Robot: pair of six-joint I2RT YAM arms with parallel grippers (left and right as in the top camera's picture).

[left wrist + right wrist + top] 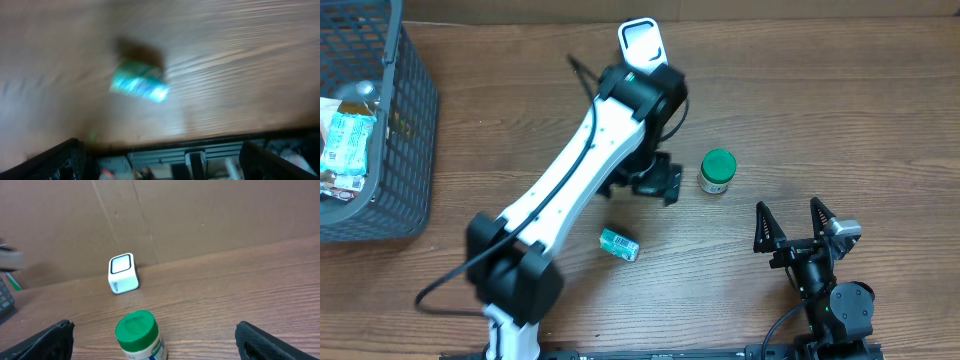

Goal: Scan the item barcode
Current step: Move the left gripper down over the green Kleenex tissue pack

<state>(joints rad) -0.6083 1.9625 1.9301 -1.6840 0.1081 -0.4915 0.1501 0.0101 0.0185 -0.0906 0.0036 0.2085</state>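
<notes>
Teal packet [618, 243] lay mid-tabletop, toward robot-side edge, just clear of left tool [655, 184], jaws spread, empty. Right tool [792, 222] spread too. Packet looked light, stiff, boxy, likely slippery; best pinched across narrow sides.

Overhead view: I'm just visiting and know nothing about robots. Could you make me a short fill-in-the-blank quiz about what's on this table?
1. The small jar has a ____ lid.
2. The dark mesh basket stands at the ____ edge of the overhead picture.
3. Outside the basket sit ____ grocery items: the jar and the teal packet.
4. The right arm's fingers stand ____, with nothing between them.

Missing words: green; left; two; open.
</notes>
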